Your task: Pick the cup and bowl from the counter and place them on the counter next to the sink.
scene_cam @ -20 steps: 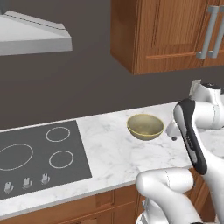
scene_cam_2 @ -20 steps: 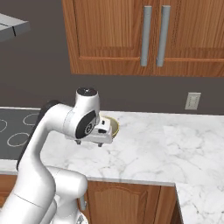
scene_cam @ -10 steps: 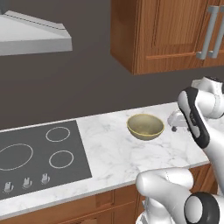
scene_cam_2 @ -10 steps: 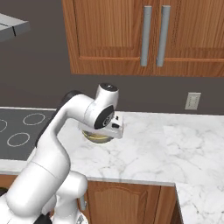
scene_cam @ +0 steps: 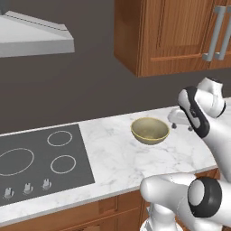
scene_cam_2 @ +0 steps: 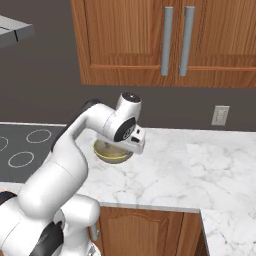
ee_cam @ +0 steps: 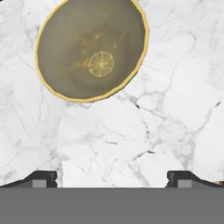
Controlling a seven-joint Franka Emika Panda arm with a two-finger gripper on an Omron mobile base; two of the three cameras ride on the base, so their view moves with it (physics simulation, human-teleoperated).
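Observation:
An olive-tan bowl (scene_cam: pixel 150 131) with a yellowish rim stands upright and empty on the white marble counter (scene_cam: pixel 113 158), to the right of the cooktop. My gripper (scene_cam: pixel 181 128) hovers above the counter just right of the bowl, open, with nothing between its fingers. From the right base camera, the gripper (scene_cam_2: pixel 136 148) covers part of the bowl (scene_cam_2: pixel 111 152). Looking down from the hand, the bowl (ee_cam: pixel 92 48) lies ahead at the upper left, with bare counter (ee_cam: pixel 166 109) under the gripper (ee_cam: pixel 113 177) and its fingertips (ee_cam: pixel 42 178) wide apart. The cup and the sink are out of view.
A dark grey cooktop (scene_cam: pixel 40 158) with several burner rings sits left of the bowl, under a range hood (scene_cam: pixel 31 40). Wooden wall cabinets (scene_cam_2: pixel 165 40) hang above. A wall outlet (scene_cam_2: pixel 220 115) is at the back right. The marble runs on to the right (scene_cam_2: pixel 200 165).
The hand has shifted slightly, staying on the bowl's right side. The bowl has stayed put and the jaws have stayed open.

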